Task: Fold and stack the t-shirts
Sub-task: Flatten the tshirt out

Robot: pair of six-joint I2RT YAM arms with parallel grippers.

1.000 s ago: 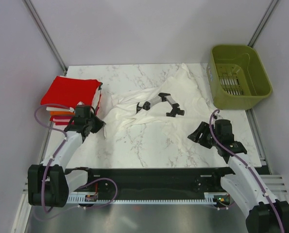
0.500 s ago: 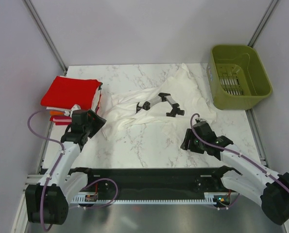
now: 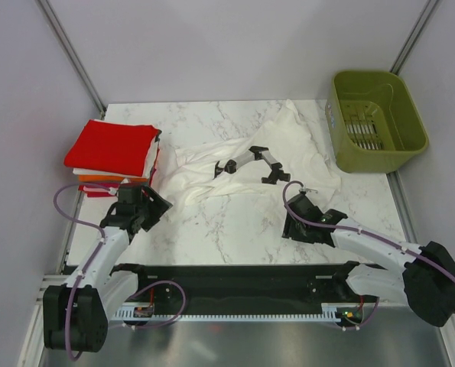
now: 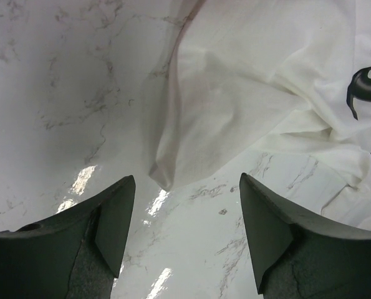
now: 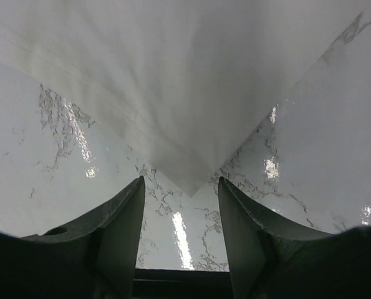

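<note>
Arms low — left gripper [image 4: 185, 180] and right gripper [image 5: 181, 180] agape (right seemingly narrower).

Bench [image 3: 235, 222]: white, grey-veined marble look, polished; glare spots are noted. White t-shirt [image 3: 296, 141]: soft matt cloth, creased, black print. Folded t-shirts [image 3: 112, 145] at left edge: matt cloth, red uppermost. Basket [image 3: 372, 160]: smooth olive plastic. Left claw [image 4: 186, 180] and right claw [image 5: 181, 187]: dark, matt, faintly grainy.

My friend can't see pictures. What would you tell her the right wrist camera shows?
A corner of the white shirt points into the gap between the two dark fingers of the right gripper, which stand open and grip nothing. The shirt lies on a shiny marble table.
</note>
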